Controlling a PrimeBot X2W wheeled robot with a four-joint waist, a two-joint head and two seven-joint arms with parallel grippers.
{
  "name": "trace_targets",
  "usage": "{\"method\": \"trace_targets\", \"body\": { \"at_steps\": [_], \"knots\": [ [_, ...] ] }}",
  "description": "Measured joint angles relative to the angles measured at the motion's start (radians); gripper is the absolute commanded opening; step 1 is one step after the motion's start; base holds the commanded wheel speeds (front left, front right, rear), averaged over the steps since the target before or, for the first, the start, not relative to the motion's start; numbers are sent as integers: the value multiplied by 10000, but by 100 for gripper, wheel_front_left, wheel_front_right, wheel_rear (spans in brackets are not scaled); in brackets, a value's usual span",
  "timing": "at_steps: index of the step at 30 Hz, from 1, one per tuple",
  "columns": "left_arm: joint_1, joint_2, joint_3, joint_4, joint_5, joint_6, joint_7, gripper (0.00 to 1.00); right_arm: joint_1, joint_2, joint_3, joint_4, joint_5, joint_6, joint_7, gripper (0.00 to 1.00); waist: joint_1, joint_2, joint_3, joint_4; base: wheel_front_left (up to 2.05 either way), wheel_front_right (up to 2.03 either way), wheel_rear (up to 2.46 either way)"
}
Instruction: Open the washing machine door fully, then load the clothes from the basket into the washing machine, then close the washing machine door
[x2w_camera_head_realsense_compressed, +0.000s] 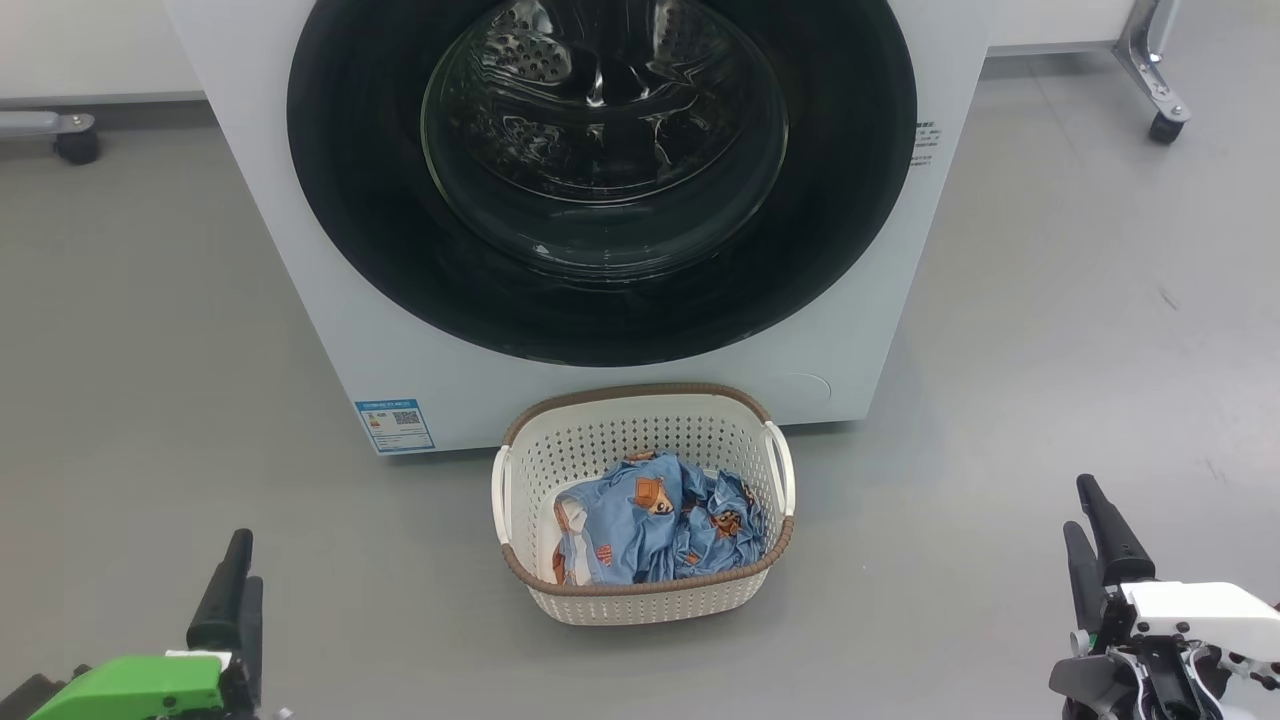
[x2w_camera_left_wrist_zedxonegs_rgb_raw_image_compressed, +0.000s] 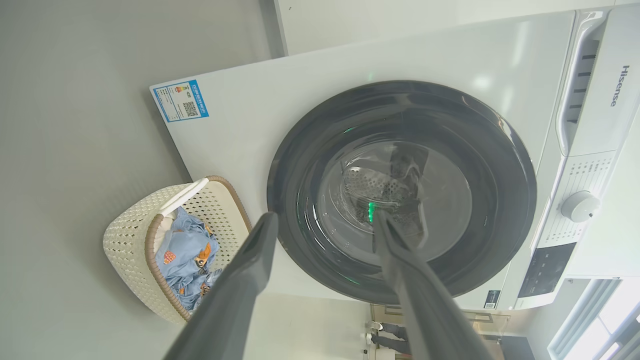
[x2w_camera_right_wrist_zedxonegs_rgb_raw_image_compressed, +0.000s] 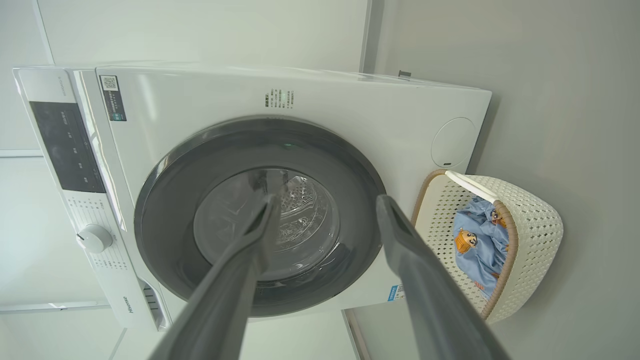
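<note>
The white washing machine (x2w_camera_head_realsense_compressed: 300, 260) stands straight ahead. Its round door (x2w_camera_head_realsense_compressed: 350, 210), with a black rim and a clear glass bowl, lies flat against the front. On the floor before it sits the cream perforated basket (x2w_camera_head_realsense_compressed: 640, 605), holding light blue printed clothes (x2w_camera_head_realsense_compressed: 660, 520) with some white cloth. My left gripper (x2w_camera_head_realsense_compressed: 240, 585) is at the lower left and my right gripper (x2w_camera_head_realsense_compressed: 1080, 510) at the lower right, both well short of the basket. In the wrist views the left gripper (x2w_camera_left_wrist_zedxonegs_rgb_raw_image_compressed: 325, 215) and the right gripper (x2w_camera_right_wrist_zedxonegs_rgb_raw_image_compressed: 328, 197) are open and empty, pointing at the door (x2w_camera_left_wrist_zedxonegs_rgb_raw_image_compressed: 500, 200) (x2w_camera_right_wrist_zedxonegs_rgb_raw_image_compressed: 165, 210).
Grey floor surrounds the basket (x2w_camera_left_wrist_zedxonegs_rgb_raw_image_compressed: 130, 230) (x2w_camera_right_wrist_zedxonegs_rgb_raw_image_compressed: 530, 220). Caster wheels of frames stand at the back left (x2w_camera_head_realsense_compressed: 75, 145) and back right (x2w_camera_head_realsense_compressed: 1165, 125). A blue sticker (x2w_camera_head_realsense_compressed: 393, 425) is low on the machine's front. The control knob (x2w_camera_left_wrist_zedxonegs_rgb_raw_image_compressed: 579, 206) sits on the top panel.
</note>
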Motion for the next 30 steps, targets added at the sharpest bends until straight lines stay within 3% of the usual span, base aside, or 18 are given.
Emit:
{"method": "trace_targets", "body": {
  "at_steps": [19,30],
  "knots": [
    [-32,752,-477,-520,1676,0,-763,100,-245,-431,698,-217,-2525,-105,-658,100,0,0,29,-24,0,0,0],
    [-32,1475,-1106,-619,3126,0,-1267,100,-337,-598,1108,-368,-4391,-445,-999,100,0,0,29,-35,0,0,0]
  ]
}}
